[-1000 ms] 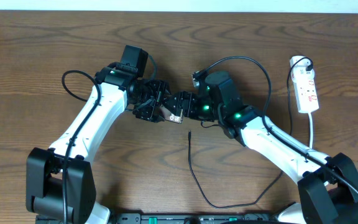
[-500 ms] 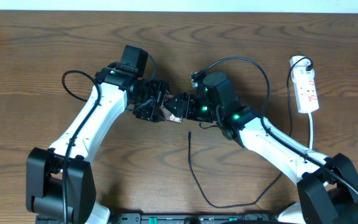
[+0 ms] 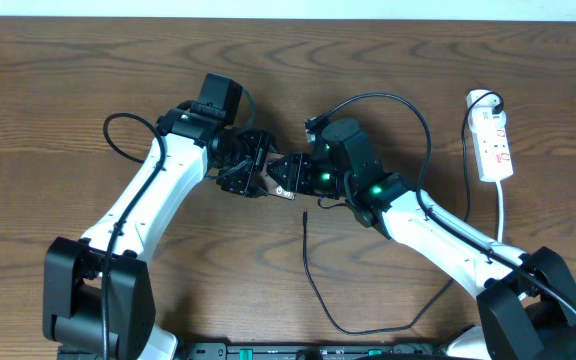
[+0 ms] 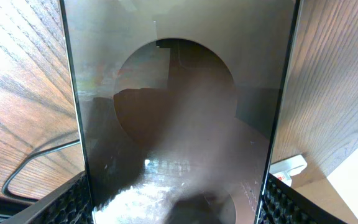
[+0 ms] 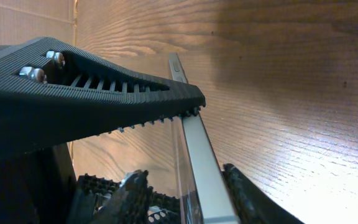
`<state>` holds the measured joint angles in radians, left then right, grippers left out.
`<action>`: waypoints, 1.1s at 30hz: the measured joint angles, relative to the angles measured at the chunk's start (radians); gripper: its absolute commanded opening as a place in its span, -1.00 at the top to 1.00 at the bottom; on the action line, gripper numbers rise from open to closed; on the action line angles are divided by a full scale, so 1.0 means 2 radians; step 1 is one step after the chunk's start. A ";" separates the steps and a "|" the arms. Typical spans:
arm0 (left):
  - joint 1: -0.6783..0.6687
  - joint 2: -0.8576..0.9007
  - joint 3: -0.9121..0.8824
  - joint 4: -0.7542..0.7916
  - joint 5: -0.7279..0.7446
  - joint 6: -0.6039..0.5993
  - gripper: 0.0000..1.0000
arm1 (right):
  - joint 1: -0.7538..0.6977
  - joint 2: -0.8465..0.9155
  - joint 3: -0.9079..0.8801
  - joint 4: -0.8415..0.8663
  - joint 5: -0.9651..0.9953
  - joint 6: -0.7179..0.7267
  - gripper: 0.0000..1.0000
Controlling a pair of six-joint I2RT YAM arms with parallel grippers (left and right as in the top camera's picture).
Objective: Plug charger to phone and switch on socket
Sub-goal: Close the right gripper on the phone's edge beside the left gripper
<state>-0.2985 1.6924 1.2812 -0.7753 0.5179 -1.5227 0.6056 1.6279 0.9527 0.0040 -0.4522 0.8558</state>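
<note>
Dark brown wooden surface [image 3: 68,80] with wavy grain. The flat, glossy bronze-brown phone [image 4: 179,124] shows a dark oval. The slim white power strip [image 3: 494,145] carries red marks. The long thin cable [image 3: 304,245] is black. The white robot arms [image 3: 153,200] have black joints and green lights.

phone [image 4: 179,124] boxed in by fingers [image 5: 92,93], charger [image 3: 304,245] near
</note>
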 measured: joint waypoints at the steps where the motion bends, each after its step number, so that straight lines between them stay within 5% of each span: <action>1: 0.000 0.000 0.000 0.000 0.000 0.000 0.85 | 0.000 0.000 0.000 0.000 0.000 0.000 0.34; 33: -0.010 0.000 0.000 0.008 0.000 0.000 0.85 | 0.000 0.000 0.000 -0.011 0.013 -0.002 0.63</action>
<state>-0.3183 1.6924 1.2812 -0.7589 0.5186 -1.5227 0.6056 1.6279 0.9527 -0.0181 -0.4255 0.8509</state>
